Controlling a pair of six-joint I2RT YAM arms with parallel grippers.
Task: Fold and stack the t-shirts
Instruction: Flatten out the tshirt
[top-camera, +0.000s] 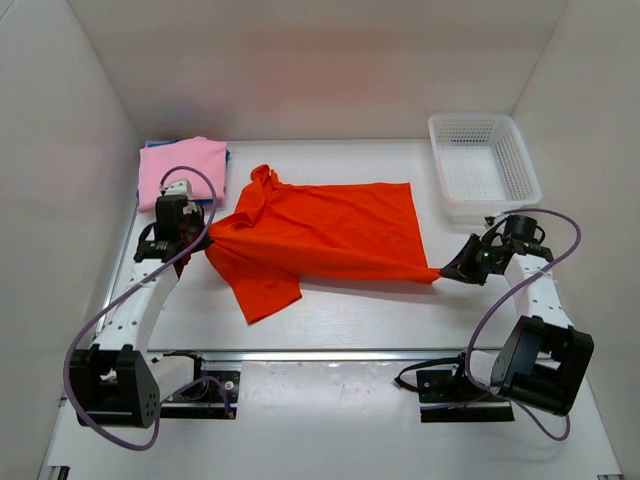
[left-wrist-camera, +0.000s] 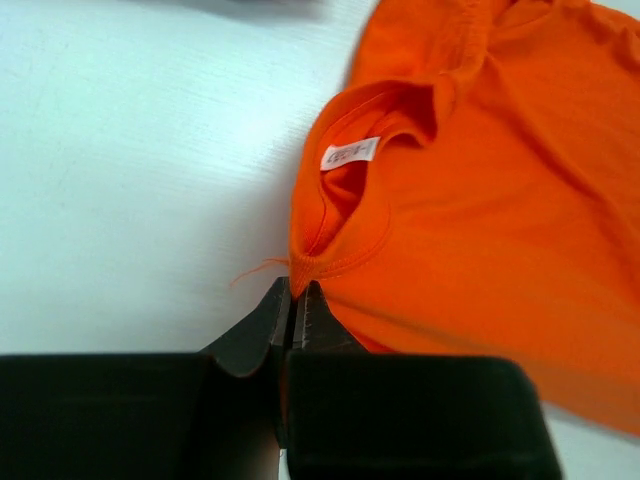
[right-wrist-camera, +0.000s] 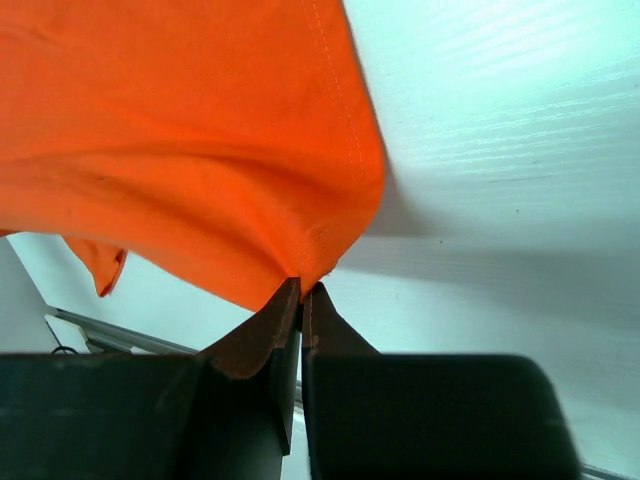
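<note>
We count three t-shirts right now: one orange t-shirt (top-camera: 330, 235), one pink t-shirt (top-camera: 180, 170), and one blue t-shirt (top-camera: 150, 145), of which only a sliver shows. There's one white mesh basket (top-camera: 475, 117) and one surface (top-camera: 350, 325) under it all. We've got two arms and two hands: a left hand (top-camera: 205, 240) and a right hand (top-camera: 447, 270). And there's one white neck label (left-wrist-camera: 350, 153).
</note>
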